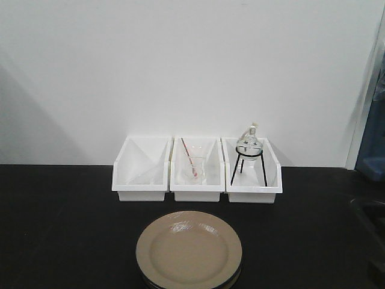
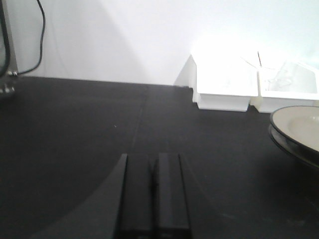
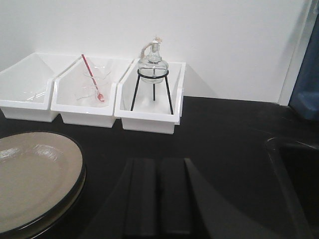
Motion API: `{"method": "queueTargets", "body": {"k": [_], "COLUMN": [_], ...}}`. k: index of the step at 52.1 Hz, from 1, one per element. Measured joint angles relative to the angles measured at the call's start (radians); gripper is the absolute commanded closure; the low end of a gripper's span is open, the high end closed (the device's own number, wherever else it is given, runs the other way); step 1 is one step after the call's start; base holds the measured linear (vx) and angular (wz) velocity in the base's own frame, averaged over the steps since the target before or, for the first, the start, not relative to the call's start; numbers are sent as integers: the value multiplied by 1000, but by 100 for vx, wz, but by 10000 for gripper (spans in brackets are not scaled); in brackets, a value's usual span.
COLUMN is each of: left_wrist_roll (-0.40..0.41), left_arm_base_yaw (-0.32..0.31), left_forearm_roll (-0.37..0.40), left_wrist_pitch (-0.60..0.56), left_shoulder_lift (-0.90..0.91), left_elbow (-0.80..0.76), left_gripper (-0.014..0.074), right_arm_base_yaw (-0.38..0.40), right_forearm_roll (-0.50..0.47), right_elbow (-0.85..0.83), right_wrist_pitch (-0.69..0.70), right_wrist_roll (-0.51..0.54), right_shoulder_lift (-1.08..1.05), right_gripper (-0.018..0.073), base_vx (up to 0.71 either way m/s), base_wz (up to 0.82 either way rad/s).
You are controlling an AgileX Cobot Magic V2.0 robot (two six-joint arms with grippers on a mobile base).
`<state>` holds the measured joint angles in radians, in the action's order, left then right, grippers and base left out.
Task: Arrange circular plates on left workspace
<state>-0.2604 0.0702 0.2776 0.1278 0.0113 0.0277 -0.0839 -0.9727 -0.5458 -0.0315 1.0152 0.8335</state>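
plates [image 1: 189, 250] sit stacked on the counter [image 1: 60, 229], just in front of the middle bin [image 1: 197, 170]. left bin [image 1: 142, 168] holds something clear, middle bin has a glass beaker [image 1: 195, 166] with a red rod [image 3: 91, 77], right bin [image 1: 251, 171] holds a glass flask [image 1: 248, 143] on a black tripod [image 3: 152, 89]. left gripper [image 2: 152, 196] clenched on nothing, right gripper [image 3: 158, 196] clenched too, both low over the counter, beside the plates
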Motion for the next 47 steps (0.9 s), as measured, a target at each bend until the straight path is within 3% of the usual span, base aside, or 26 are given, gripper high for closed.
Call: {"method": "queueTargets", "body": {"k": [9,47], "left_wrist_roll": [28,29], "left_arm_base_yaw": [0,0], "left_forearm_roll": [-44,-49], "left_wrist_pitch": [-22,-22], "left_shoulder_lift": [0,0], "left_elbow": [0,0], "left_gripper": [597,597], "right_arm_base_yaw": [0,0], "right_forearm_roll": [0,0], "right_elbow": [0,0], "right_wrist_pitch": [0,0], "right_wrist_roll": [0,0], "right_shoulder_lift": [0,0], "right_gripper": [564,564], "base_vx": [0,0], "base_wz": [0,0]}}
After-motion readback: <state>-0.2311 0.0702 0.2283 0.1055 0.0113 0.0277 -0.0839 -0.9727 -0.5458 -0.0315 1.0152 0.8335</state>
